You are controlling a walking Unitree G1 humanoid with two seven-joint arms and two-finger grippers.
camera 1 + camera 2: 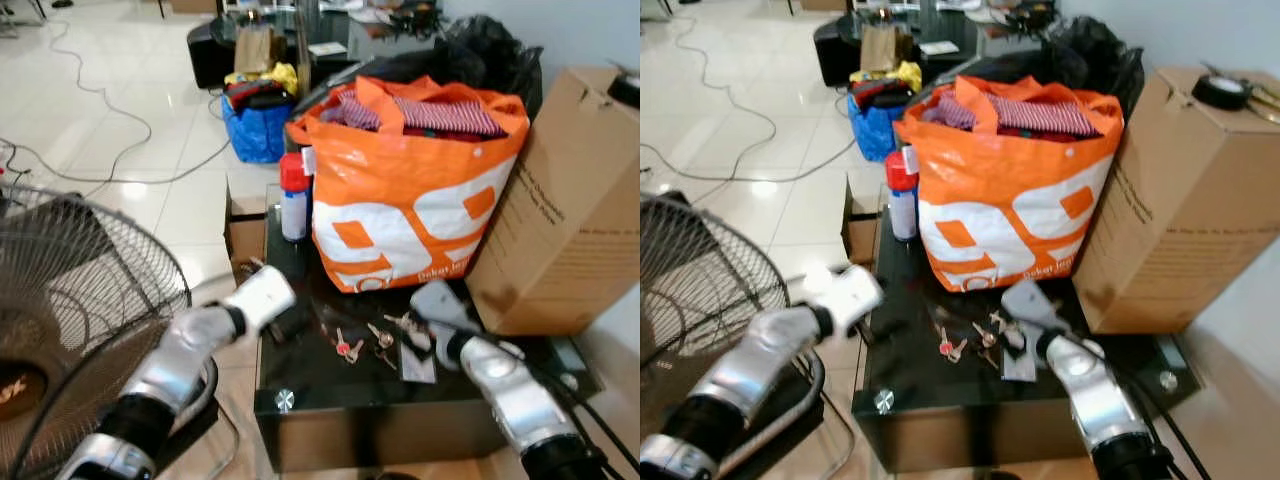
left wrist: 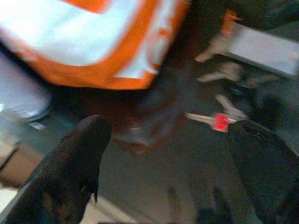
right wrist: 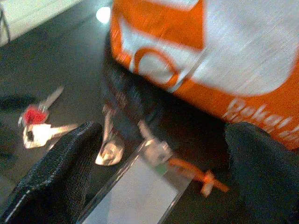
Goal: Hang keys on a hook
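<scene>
The keys (image 1: 352,346) lie flat on the black table (image 1: 330,400), just in front of the orange bag (image 1: 410,200). Both tools hover over them, wide open and empty: the left tool (image 2: 163,158) on the red-headed key's side, the right tool (image 3: 159,163) by the clear tag (image 3: 135,196). I judge it best to lower only one tool, straddle the bunch, and close slowly.

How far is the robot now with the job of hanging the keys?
Nothing is done yet: the keys lie on the black table, in front of the orange bag. In hand: both open grippers, left and right, hover near them. Left: grasping, hanging on a hook.
</scene>
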